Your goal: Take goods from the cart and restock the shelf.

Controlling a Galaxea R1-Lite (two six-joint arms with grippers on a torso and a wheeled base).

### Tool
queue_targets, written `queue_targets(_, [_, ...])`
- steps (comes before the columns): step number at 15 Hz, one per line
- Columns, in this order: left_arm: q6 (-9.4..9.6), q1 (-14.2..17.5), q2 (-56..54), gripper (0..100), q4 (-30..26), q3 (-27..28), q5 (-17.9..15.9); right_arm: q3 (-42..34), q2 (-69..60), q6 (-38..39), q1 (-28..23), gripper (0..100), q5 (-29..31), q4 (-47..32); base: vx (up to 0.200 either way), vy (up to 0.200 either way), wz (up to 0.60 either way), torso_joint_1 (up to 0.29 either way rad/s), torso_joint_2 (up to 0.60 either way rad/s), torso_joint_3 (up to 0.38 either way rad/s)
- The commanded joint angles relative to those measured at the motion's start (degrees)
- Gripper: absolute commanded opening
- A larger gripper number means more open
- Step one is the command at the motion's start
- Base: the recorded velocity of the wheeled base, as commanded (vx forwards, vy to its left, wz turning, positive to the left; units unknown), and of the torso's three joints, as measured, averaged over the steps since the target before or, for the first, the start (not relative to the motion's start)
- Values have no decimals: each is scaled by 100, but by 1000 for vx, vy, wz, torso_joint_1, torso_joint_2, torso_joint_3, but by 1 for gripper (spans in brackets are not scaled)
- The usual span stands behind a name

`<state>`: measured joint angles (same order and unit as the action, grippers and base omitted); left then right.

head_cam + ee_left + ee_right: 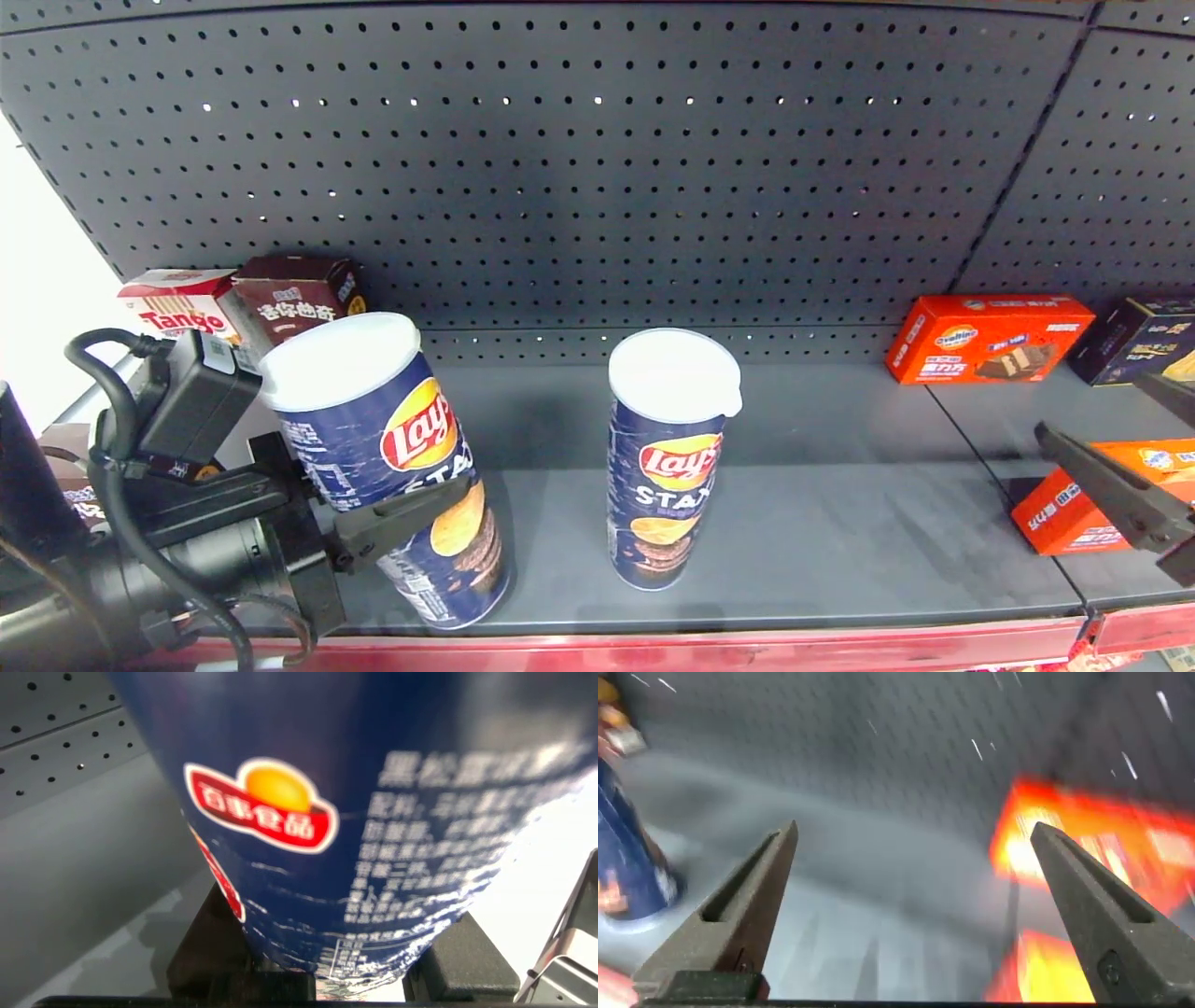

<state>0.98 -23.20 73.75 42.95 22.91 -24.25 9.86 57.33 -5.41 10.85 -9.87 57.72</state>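
A dark blue chip can (373,439) with a white lid leans to the left over the front left of the grey shelf (840,532). My left gripper (411,513) is shut on its middle. Its base is close to the shelf's front edge; I cannot tell if it touches. The left wrist view has the can's printed side (374,812) up close between the dark pads (210,952). A second, matching can (667,457) stands upright mid-shelf and appears again as the blue can (626,859). My right gripper (1090,406) hangs open and holds nothing, as open fingers (747,905) show.
A red-and-white box (177,308) and a brown box (299,294) stand at the back left. An orange box (990,336) and a dark box (1144,341) lie at the back right, another orange box (1074,513) under my right gripper. Perforated panel behind; red lip (747,649) in front.
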Motion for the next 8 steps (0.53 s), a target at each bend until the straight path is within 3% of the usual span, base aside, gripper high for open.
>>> queue_targets(1, [8, 0, 8, 0, 3, 56, -1, -37, -2139, 313, -21, 100, 715, -2002, 0, 0, 0, 0, 0, 0])
queue_targets(3, [8, 0, 8, 0, 3, 82, -1, -28, -3176, 313, -21, 100, 847, -3136, 0, 0, 0, 0, 0, 0])
queue_targets(4, [8, 0, 8, 0, 3, 109, -10, 51, -4151, 304, -101, 100, 943, -4419, 0, 0, 0, 0, 0, 0])
queue_targets(6, [17, 0, -1, 0, 29, 109, -1, 192, -5144, 295, -452, 100, 1137, -5746, 0, 0, 0, 0, 0, 0])
queue_targets(8, [17, -9, 8, 0, 214, 82, -1, 235, -5206, 278, -461, 100, 1568, -5790, 0, 0, 0, 0, 0, 0])
